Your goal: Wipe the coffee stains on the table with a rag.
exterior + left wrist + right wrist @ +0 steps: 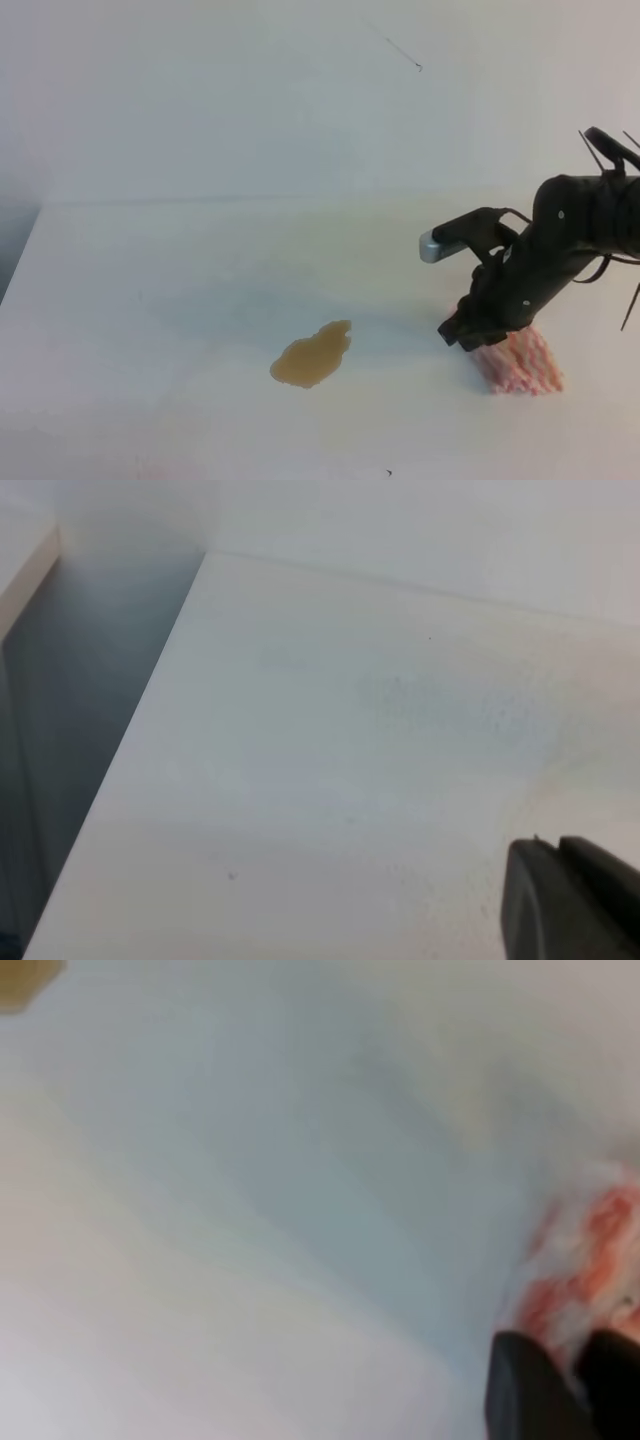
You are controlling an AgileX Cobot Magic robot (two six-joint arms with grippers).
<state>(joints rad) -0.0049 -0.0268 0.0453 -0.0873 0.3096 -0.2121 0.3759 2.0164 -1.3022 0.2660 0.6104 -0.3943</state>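
Your right gripper [478, 338] is down on the far-left end of the rag [520, 363], fingers [528, 1392] pinching its cloth. From there the coffee stain [313, 356] lies to your left on the table [150, 300], well apart, long axis slanting up-right. One rag, one stain; the right arm is nearer. Left gripper [570, 900]: I cannot tell its state.

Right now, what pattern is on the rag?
Pink-and-white wavy stripes on the rag; clearest in the exterior high view.

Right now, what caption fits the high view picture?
Right end effector down on the rag, coffee stain waiting on the table.
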